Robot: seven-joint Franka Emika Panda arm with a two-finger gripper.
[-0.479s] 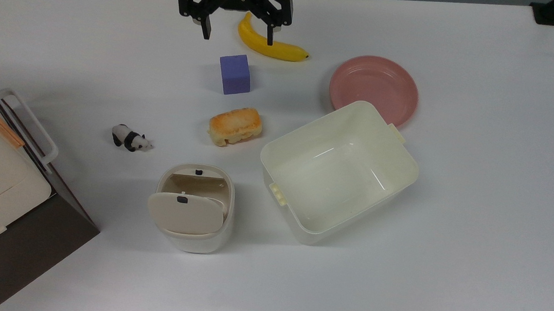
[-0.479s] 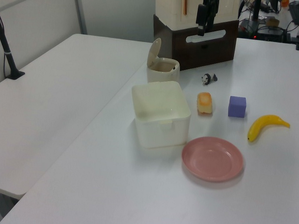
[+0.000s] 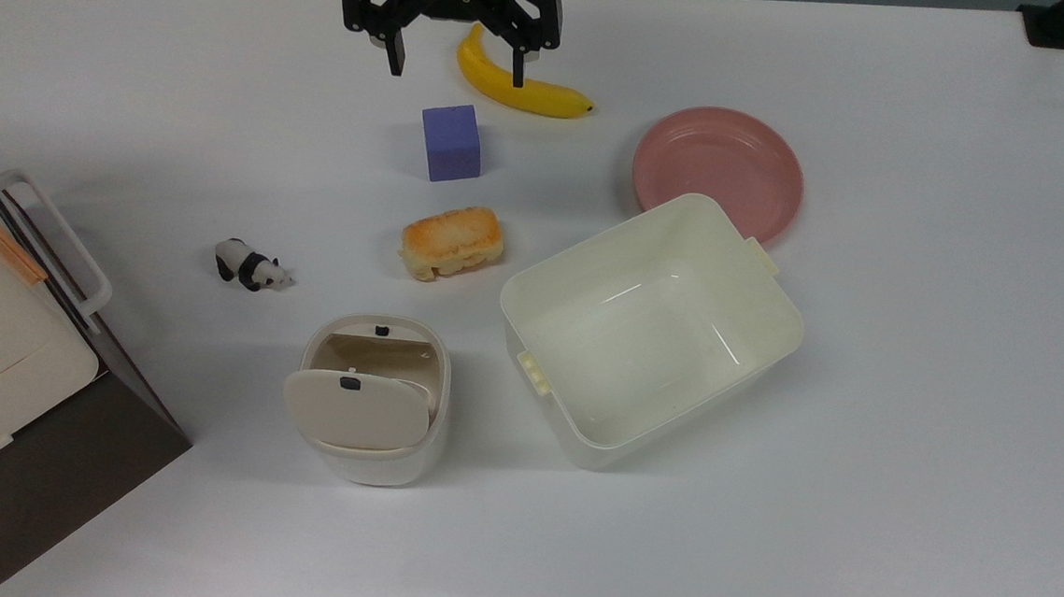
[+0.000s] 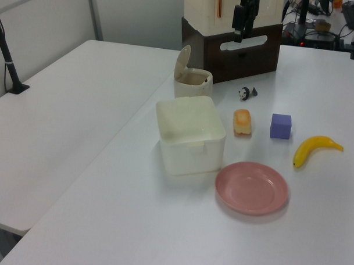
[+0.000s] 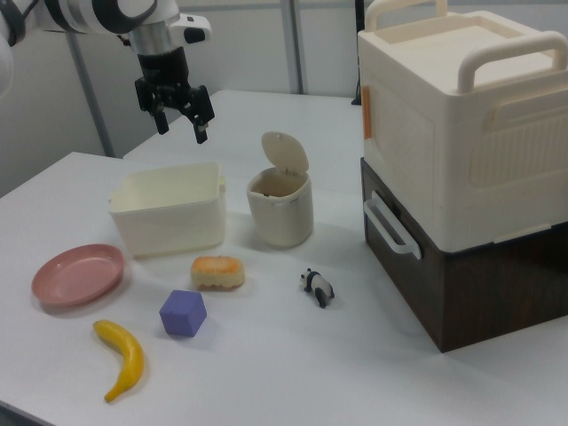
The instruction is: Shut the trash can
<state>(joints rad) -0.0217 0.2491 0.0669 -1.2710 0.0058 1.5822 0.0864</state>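
**trash can lid up, gripper hanging open at the far edge**

so the trash can [image 3: 373,400] sits on the white table [image 3: 908,409] toward the top view's lower left, and its beige lid [image 3: 356,409] is tipped up on the hinge, so you can see straight into the tan inside. in the right view the lid [image 5: 286,153] stands up nearly vertical behind the opening. the little black button shows on the lid in the top view.

the gripper [image 3: 454,76] is way off at the top view's upper edge, well apart from the can, with its two fingers spread wide and nothing between them. in the right view the gripper [image 5: 181,130] hangs in the air above the tub, pointing down.

other stuff around:
- big lidless cream tub [image 3: 651,330] just to the top view's right of the can
- pink plate [image 3: 718,171] beyond the tub, its edge tucked behind the tub's corner
- banana [image 3: 514,84] right under the gripper in the top view, one finger overlapping it
- purple block [image 3: 451,142] near the banana
- a bread roll [image 3: 452,241] between the block and the can
- tiny panda figure [image 3: 251,266] to the top view's left of the roll
- a cream box with handles stacked on a dark brown cabinet [image 5: 461,169] on the right view's right, near the can
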